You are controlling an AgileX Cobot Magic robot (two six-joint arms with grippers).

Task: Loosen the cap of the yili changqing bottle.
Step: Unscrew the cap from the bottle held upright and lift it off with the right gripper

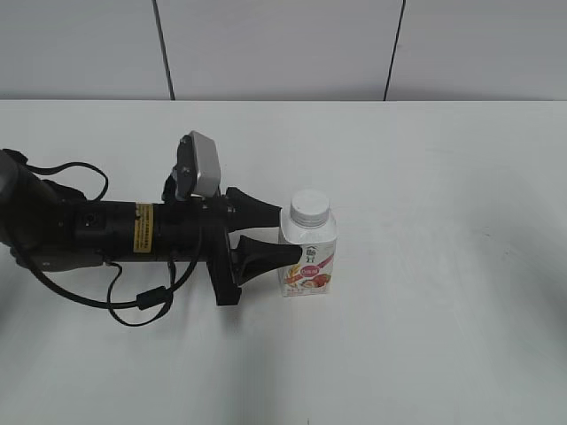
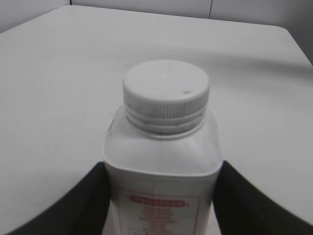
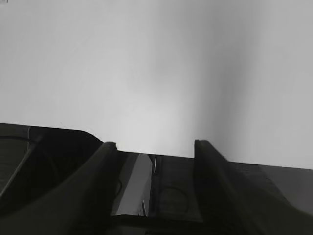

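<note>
Exterior view: the left claw [image 1: 285, 235] is clamped on the yili changqing bottle [image 1: 307, 258], upright on the desk [image 1: 443, 266]; the cap [image 1: 310, 205] sits on, untouched.

Left wrist view: the cap's ribbed edge looks fully seated, so loosening remains.

Right wrist view: the right claw [image 3: 155, 145] stands apart, holding nothing, bottle unseen.

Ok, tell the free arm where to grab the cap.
Grip the cap by its ribbed rim, coming from above: it faces up and is unobstructed, while the left gripper already straddles the bottle body below.
</note>
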